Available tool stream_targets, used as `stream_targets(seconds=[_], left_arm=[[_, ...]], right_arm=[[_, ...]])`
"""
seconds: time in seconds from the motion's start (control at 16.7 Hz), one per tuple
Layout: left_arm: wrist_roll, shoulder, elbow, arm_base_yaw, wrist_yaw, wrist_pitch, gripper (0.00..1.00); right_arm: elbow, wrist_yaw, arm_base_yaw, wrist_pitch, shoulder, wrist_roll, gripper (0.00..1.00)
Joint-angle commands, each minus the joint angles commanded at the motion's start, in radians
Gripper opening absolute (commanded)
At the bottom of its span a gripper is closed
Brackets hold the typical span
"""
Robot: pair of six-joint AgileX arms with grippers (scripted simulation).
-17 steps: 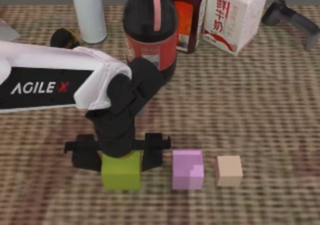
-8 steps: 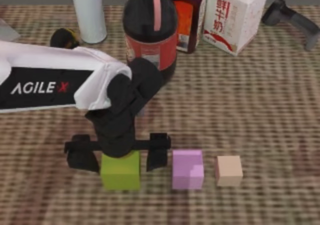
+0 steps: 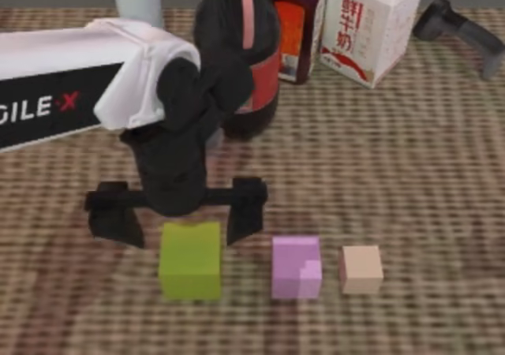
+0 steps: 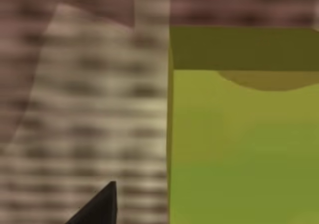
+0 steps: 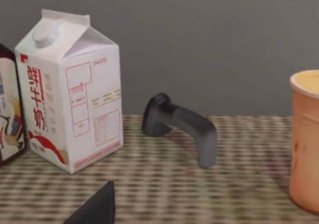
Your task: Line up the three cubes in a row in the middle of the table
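Observation:
Three cubes sit in a row on the woven table (image 3: 410, 181), toward its front. The large yellow-green cube (image 3: 190, 260) is on the left, the pink cube (image 3: 296, 267) in the middle and the small peach cube (image 3: 361, 269) on the right. My left gripper (image 3: 178, 227) hovers open just behind and above the yellow-green cube, with one finger on either side and clear of it. The left wrist view is filled by that cube (image 4: 244, 144), with one dark fingertip (image 4: 99, 206) beside it. My right arm is out of the top view. Its wrist view shows one fingertip (image 5: 97, 206) over bare table.
Along the back edge stand a white cylinder (image 3: 138, 0), a dark cola bottle (image 3: 237, 47), a brown sauce bottle (image 3: 298, 31), a milk carton (image 3: 371, 24) and a black handheld scanner (image 3: 461, 28). An orange cup (image 5: 305, 139) shows in the right wrist view.
My left gripper's fingers have spread wider and drawn up and back off the yellow-green cube. The arm has swung toward the back. All three cubes have stayed put.

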Motion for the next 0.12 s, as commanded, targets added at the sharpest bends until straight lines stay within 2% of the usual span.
stream_targets(seconds=[0.12], left_arm=[[0.002,-0.019,0.022,0.004,0.000,-0.030,1.00]], right_arm=[[0.000,0.000,0.000,0.000,0.000,0.000,1.00]])
